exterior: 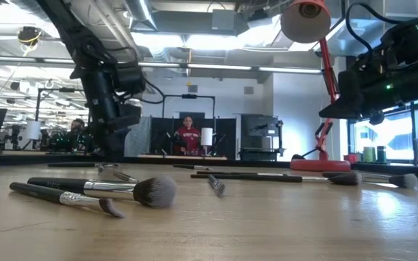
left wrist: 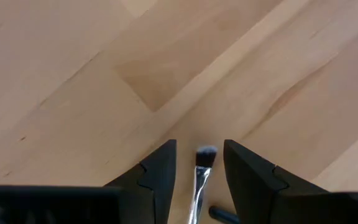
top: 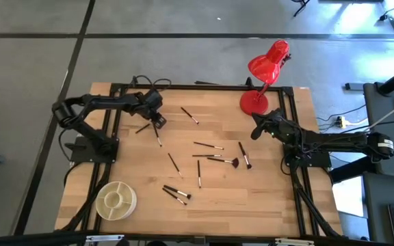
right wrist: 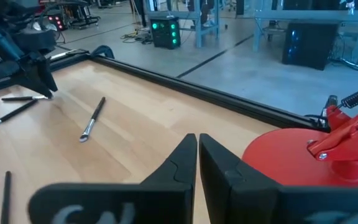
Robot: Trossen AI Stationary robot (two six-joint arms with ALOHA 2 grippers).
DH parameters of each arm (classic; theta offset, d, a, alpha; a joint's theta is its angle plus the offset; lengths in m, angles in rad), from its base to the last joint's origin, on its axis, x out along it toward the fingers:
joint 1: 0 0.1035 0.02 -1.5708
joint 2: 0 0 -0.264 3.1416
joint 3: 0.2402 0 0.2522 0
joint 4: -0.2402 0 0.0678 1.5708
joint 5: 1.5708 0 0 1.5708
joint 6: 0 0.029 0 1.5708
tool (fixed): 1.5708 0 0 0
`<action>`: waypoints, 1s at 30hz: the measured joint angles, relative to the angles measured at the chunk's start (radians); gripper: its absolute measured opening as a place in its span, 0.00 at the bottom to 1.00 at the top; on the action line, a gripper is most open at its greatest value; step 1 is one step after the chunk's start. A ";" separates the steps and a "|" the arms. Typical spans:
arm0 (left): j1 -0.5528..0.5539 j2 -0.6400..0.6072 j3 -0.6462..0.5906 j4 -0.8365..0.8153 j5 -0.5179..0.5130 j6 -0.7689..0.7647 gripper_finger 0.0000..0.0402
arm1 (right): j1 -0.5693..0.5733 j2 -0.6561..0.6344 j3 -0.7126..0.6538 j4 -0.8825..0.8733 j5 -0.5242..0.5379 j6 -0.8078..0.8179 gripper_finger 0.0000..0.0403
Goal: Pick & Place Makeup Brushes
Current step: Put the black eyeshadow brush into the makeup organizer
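Observation:
Several thin dark makeup brushes point(top: 211, 158) lie flat and scattered over the middle of the wooden table; two lie close to the camera in the low view point(exterior: 115, 190). My left gripper point(top: 159, 123) is low over the table's far left part, open. Its fingers stand on either side of one brush point(left wrist: 201, 171), by its silvery ferrule and pale bristle tip, without touching it. That brush point(top: 159, 139) lies flat on the wood. My right gripper point(top: 255, 133) point(right wrist: 197, 138) is shut and empty, held above the table's far right part next to the red lamp.
A red desk lamp point(top: 255, 101) point(right wrist: 291, 162) stands at the far right, its round base just beside my right gripper. A round cream divided dish point(top: 115, 200) sits near the table's near left corner. A black frame point(top: 204, 86) runs along the table's edges. People stand in the room beyond.

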 joint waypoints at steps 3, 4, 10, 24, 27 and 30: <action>0.009 0.023 0.009 -0.009 0.030 0.000 0.32 | 0.000 0.000 0.000 0.000 0.000 -0.004 0.05; 0.009 0.033 0.013 -0.020 0.021 0.000 0.32 | 0.000 0.000 0.000 0.000 0.000 -0.004 0.05; 0.005 0.069 0.029 -0.073 -0.010 0.027 0.32 | 0.000 0.000 0.000 0.000 -0.001 -0.004 0.05; -0.029 0.076 0.099 -0.119 -0.198 0.037 0.02 | 0.000 0.000 0.000 0.011 0.001 -0.004 0.05; -0.057 0.038 0.136 -0.134 -0.277 0.008 0.01 | 0.000 0.000 0.000 0.010 0.000 0.000 0.05; -0.112 -0.036 0.164 -0.189 -0.364 -0.055 0.01 | 0.000 0.000 0.000 0.008 -0.012 0.001 0.05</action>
